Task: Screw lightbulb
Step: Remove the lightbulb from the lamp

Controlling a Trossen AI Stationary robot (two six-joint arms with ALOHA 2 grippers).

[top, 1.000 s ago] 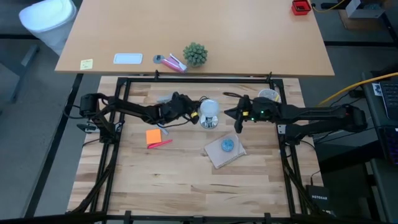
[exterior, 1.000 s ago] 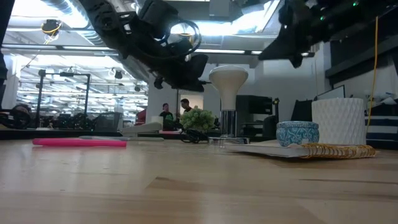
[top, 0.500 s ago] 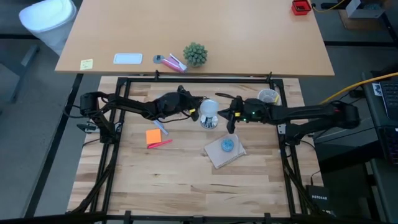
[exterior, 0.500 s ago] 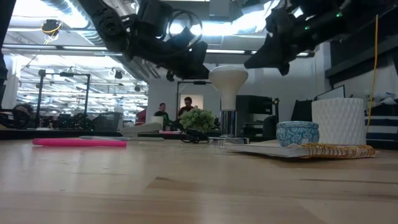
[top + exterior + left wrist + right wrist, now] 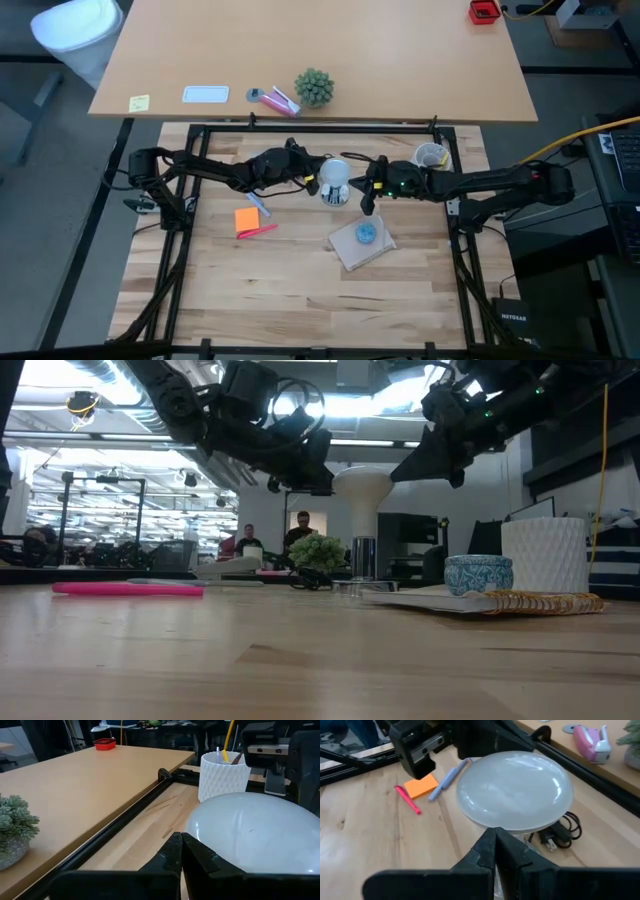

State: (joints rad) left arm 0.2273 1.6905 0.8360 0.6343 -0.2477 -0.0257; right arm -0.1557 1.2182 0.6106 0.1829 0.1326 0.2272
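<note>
Lying nearest on the wooden desk (image 5: 300,290) is a spiral notebook (image 5: 358,246) with a small blue round blob (image 5: 367,233) on it; in the low view the blob (image 5: 478,573) sits around the notebook's (image 5: 500,601) middle. To the left lie an orange sticky pad (image 5: 249,219) and a pink pen (image 5: 258,231), the pen (image 5: 128,589) flat on the wood. Farther back, near the middle of the desk, the lightbulb (image 5: 335,174) stands upright, globe up, its base in a shiny metal socket (image 5: 363,558) with a black cord (image 5: 559,832). Both claws are raised at the height of the globe, one on each side. The left claw (image 5: 312,178) is pressed together, its tips right beside the globe's left side; whether they touch it cannot be told. The right claw (image 5: 366,190) is also pressed together, holding nothing, just right of the globe. The left wrist view shows the shut fingers (image 5: 176,851) at the white globe (image 5: 250,832); the right wrist view shows the same from the other side, fingers (image 5: 495,847) below the globe (image 5: 515,787). Behind the right arm stands a white textured cup (image 5: 431,155). Beyond the frame, on a second desk (image 5: 400,60), sit a small succulent (image 5: 314,87), a pink object (image 5: 278,99), and a red box (image 5: 484,11).
</note>
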